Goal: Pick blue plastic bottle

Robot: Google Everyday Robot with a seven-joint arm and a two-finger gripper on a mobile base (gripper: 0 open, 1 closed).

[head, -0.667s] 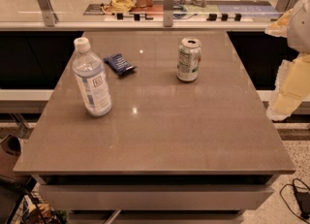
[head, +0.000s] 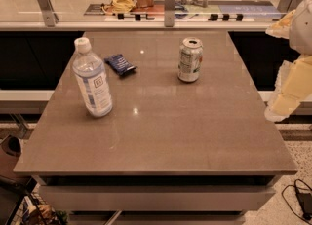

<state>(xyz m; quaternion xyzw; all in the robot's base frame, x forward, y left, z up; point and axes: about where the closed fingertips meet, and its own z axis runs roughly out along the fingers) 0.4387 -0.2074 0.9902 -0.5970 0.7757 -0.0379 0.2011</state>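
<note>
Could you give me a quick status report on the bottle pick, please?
Pincer off the grey table's right edge. Tall clear plastic bottle, blue label, upright near left edge, untouched. Short silver-green drink can stands between them, farther back.

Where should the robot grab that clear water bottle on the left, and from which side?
Probably around the labelled middle of the blue plastic bottle, from the right: it stands upright, and the hand is beyond the right edge of the table.

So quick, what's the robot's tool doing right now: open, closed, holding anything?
Tool: off the right edge of the table, far from the blue plastic bottle, which stands untouched; it is open.
</note>
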